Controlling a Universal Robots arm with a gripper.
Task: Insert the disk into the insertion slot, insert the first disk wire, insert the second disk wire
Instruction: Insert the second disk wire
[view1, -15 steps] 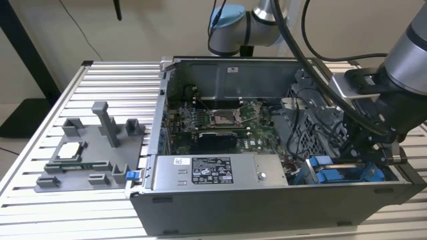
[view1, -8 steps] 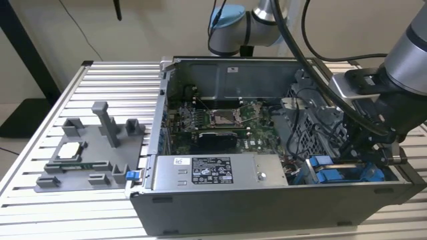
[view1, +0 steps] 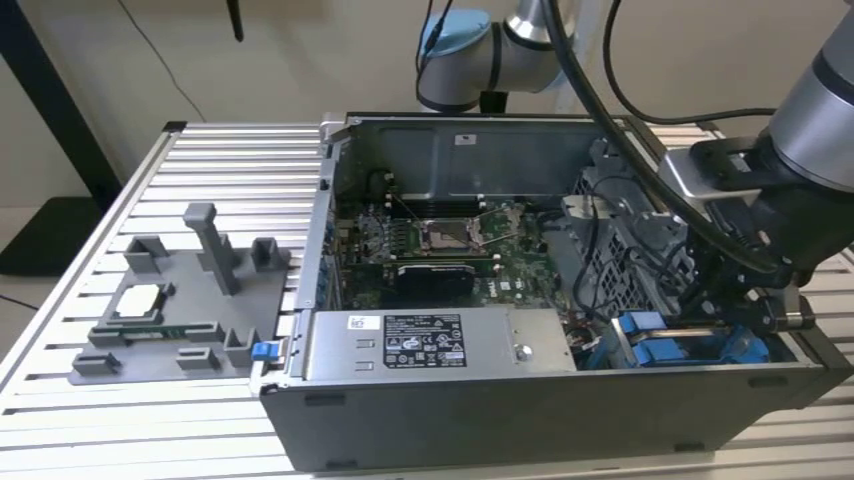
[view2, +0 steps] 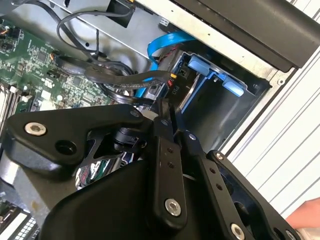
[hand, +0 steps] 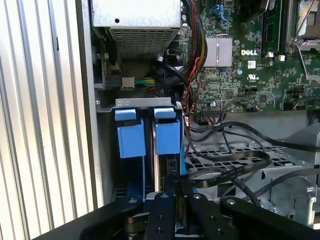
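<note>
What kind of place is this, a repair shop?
Probably a robotics lab or test bench: a robot arm reaches into an open computer case on a slatted metal table, beside a grey parts holder.

The gripper (view2: 172, 122) points down, fingers (view2: 164, 150) pressed together.

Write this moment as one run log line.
pincer: shut, at the drive bay | disk: in slot, blue frame visible | case: open

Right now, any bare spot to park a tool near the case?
Bare slats on the table behind the grey fixture, and in front of it. Crowded: the drive bay corner, with claw, blue frames and cables.
</note>
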